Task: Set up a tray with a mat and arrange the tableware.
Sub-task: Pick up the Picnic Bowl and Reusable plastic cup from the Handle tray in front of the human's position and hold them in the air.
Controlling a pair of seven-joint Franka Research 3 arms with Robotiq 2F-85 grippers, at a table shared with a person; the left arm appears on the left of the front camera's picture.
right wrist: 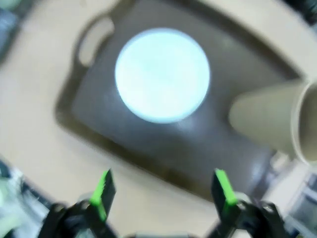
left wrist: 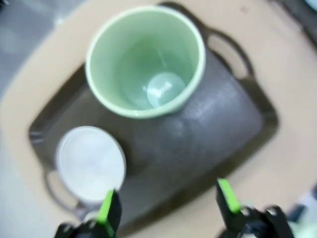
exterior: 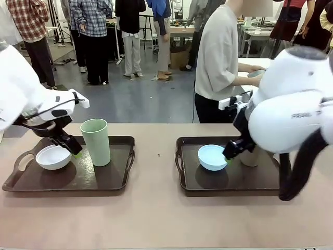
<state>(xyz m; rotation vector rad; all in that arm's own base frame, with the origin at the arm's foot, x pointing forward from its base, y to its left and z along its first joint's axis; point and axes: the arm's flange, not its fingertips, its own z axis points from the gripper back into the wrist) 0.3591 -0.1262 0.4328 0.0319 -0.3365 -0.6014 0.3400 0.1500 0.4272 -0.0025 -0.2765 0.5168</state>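
The white bowl [exterior: 53,156] is sitting at the left end of the left tray [exterior: 67,188]. The pale green cup [exterior: 96,141] is standing upright just to the bowl's right, near the tray's middle. The light blue bowl [exterior: 212,157] is sitting in the left part of the right tray [exterior: 229,191]. The tan-brown cup [exterior: 251,156] is standing close beside it on the right, partly hidden behind my right arm in the front view. Both trays are lying on the tan table [exterior: 156,219], well apart, one to each side of its middle.

I am holding my left gripper [left wrist: 166,199] above the left tray, its tips near the white bowl's right edge, with the jaws spread wide and gripping nothing. I am holding my right gripper [right wrist: 161,191] above the right tray, by the blue bowl's right edge, just as wide open and empty.

A person [exterior: 216,57] in a pale shirt is standing at the far side of the table, behind the right tray.
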